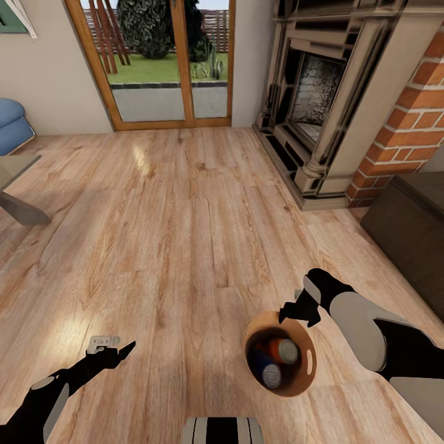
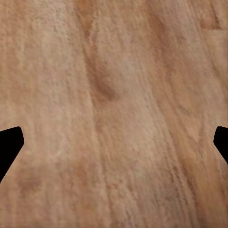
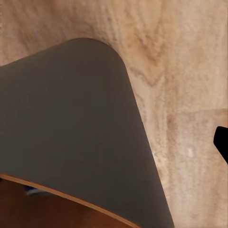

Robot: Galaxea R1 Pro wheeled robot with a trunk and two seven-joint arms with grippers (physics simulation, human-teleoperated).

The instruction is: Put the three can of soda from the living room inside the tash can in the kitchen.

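- Trash duty is under way in the living room: the tash can [image 1: 305,376] stands by the right gripper [image 1: 298,313], on the wood floor [image 1: 185,234] near the carved fireplace [image 1: 320,105] and the glass doors [image 1: 166,61].
- Right gripper: its black fingers sit at the bin's rim on the far side and are spread open, not gripping the wall. In the right wrist view the grey outer wall [image 3: 71,118] fills the space next to one dark fingertip [image 3: 222,142], with the brown inner edge just below.
- Left gripper [image 1: 114,351]: spread apart and holding nothing, low over bare boards; the left wrist view shows both fingertips [image 2: 9,147] wide at the frame's edges.
- Cans of soda [image 1: 277,361]: at least two lie inside the bin, one orange with a silver top, one with a dark blue part. Whether a third is under them I cannot tell.
- Handling, as a judgement: the bin looks stiff and thin-walled, light even loaded. Its glossy inside may be slippery, so a rim pinch could let it swing or tilt; slow travel keeps the loose cans from rolling out.
- Writing: no brand, label or text is readable on the cans or bin.
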